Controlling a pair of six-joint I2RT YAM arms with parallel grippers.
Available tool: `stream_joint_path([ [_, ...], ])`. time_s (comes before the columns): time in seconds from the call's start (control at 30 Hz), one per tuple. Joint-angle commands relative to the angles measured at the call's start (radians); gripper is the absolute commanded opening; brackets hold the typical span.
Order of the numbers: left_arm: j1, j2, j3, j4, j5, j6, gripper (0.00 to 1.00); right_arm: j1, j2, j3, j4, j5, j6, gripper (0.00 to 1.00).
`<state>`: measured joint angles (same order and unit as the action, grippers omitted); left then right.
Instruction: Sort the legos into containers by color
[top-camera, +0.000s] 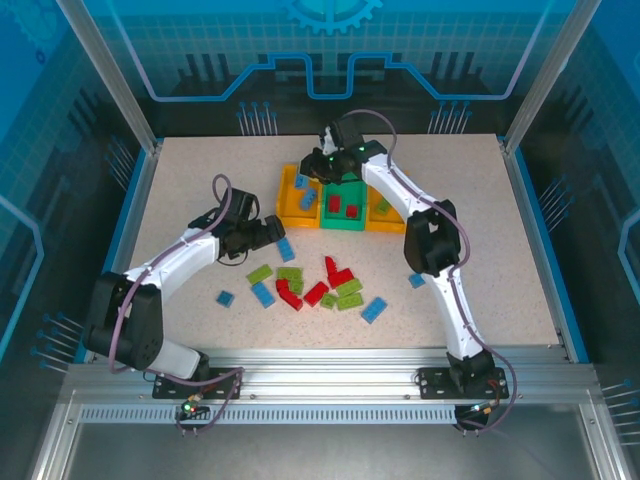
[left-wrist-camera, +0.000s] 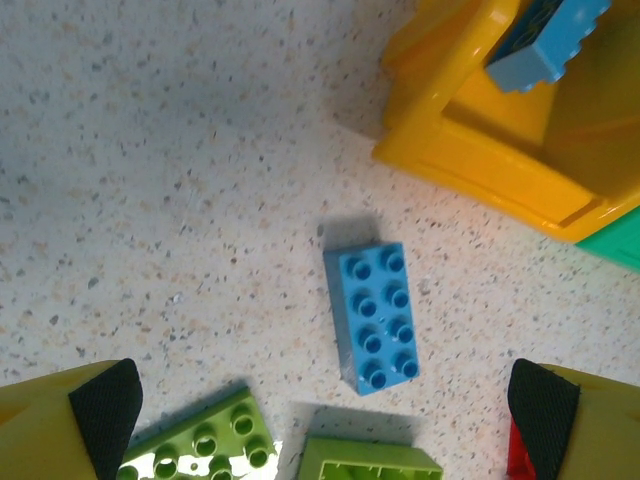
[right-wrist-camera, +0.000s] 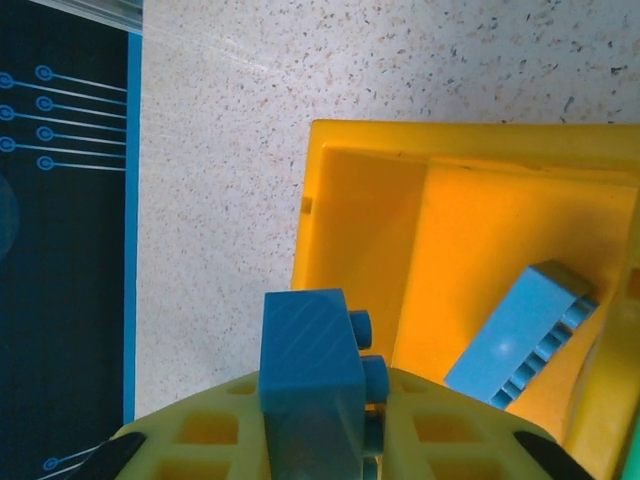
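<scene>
sorting partly done. left yellow bin (top-camera: 287, 208) has blue bricks (top-camera: 306, 198), green bin (top-camera: 343, 224) has red bricks (top-camera: 334, 204), right yellow bin (top-camera: 392, 225) has one light green brick (top-camera: 383, 207). right gripper (top-camera: 314, 170) over left yellow bin, clamped on blue brick (right-wrist-camera: 308, 360), not yet dropped. left gripper (left-wrist-camera: 322, 405) jaws wide, empty, above blue eight-stud brick (left-wrist-camera: 372, 316) on table beside that bin. dozen or so mixed legos (top-camera: 320, 288) loose on table. no brand or writing readable; stud logos, if any, too blurred.

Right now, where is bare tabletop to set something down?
Bare: the speckled tabletop's far-left corner, behind the white left arm, beside the three joined plastic bins; the strip right of the white right arm. Crowded: the loose red, blue and green plastic bricks before the bins.
</scene>
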<state>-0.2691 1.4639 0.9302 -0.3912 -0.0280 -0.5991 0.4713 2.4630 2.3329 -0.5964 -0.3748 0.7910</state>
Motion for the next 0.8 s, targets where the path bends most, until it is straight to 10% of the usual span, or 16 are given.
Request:
stream_joint_path([
  [0.0, 0.004, -0.012, -0.012, -0.004, 0.040, -0.018, 0.99, 0.018, 0.052, 0.072, -0.077, -0.002, 0.016, 0.30],
  [0.3, -0.048, -0.007, -0.001, -0.025, -0.002, -0.048, 0.99, 0.032, 0.013, 0.074, -0.084, -0.012, -0.019, 0.75],
  [0.77, -0.109, 0.108, 0.099, -0.106, 0.018, -0.153, 0.99, 0.006, -0.339, -0.211, -0.166, 0.098, -0.220, 0.84],
])
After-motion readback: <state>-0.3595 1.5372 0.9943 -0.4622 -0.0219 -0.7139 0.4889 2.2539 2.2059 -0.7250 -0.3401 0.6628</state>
